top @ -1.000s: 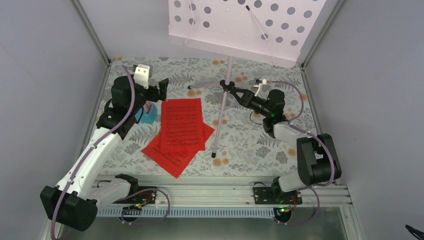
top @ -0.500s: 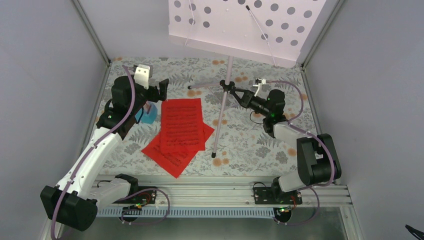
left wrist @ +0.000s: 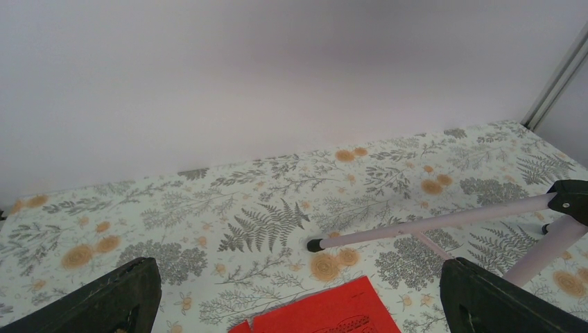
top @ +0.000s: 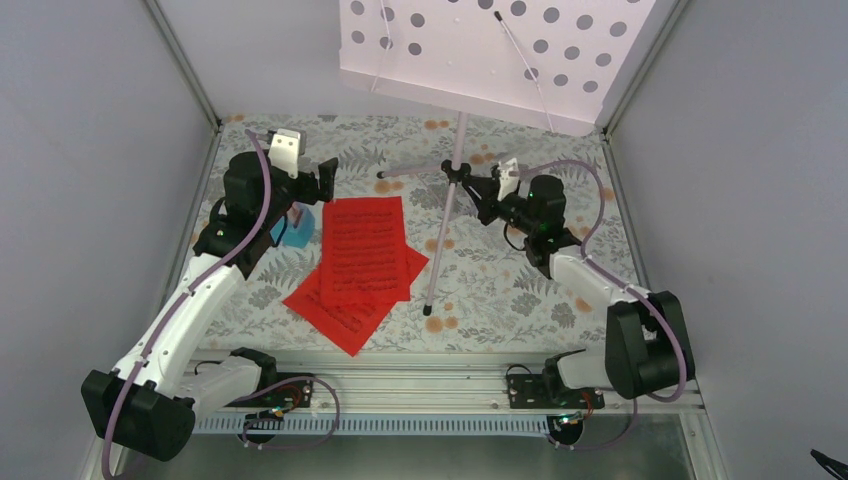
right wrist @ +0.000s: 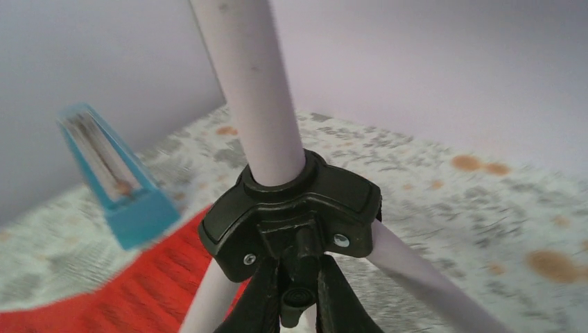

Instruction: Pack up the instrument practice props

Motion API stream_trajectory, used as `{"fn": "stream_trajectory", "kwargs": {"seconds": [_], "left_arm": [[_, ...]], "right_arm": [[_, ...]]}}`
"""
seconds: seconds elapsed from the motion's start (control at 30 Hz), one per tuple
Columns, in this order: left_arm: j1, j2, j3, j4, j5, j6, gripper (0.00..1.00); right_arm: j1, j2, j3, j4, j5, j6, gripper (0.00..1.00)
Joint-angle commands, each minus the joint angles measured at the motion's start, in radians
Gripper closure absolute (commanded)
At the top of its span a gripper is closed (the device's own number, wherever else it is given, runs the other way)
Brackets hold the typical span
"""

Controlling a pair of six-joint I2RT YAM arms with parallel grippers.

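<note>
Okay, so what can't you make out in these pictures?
Metronome: blurred in the right wrist view; mostly hidden by the left arm in the top view.
Music stand desk: top view, cut off by the upper edge.
Sheet music: top view, notes too small to read.

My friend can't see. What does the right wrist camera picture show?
The right gripper pinches a small black knob under the black plastic hub of the pale lilac tripod music stand. Beyond, a light-blue wedge-shaped metronome stands near bright red sheet-music pages on floral cloth.
</note>
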Motion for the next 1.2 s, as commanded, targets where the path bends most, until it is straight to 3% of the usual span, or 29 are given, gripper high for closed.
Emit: {"fn": "stream_trajectory", "kwargs": {"seconds": [0.0, 0.47, 0.63, 0.83, 1.0, 1.17], "left_arm": [[0.004, 0.0, 0.012, 0.003, 0.013, -0.004, 0.0], [0.003, 0.002, 0.012, 0.002, 0.013, -0.004, 0.0], [0.003, 0.002, 0.013, 0.002, 0.009, -0.002, 0.0], [0.003, -0.003, 0.01, 0.004, -0.003, -0.004, 0.0], [0.004, -0.015, 0.003, 0.011, -0.011, -0.004, 0.0], [0.004, -0.012, 0.003, 0.011, -0.007, -0.005, 0.0]], "right_arm": [[0.032, -0.056, -0.015, -0.081, 0.197, -0.38, 0.93], [0.126, -0.039, 0.025, -0.069, 0.506, -0.732, 0.89], [0.13, -0.095, 0.007, -0.045, 0.494, -0.679, 0.71], [0.108, -0.235, -0.092, 0.014, 0.459, -0.44, 0.47], [0.024, -0.325, -0.244, 0.07, 0.368, -0.019, 0.29], [-0.052, -0.263, -0.262, 0.13, 0.173, 0.42, 0.24]]}}
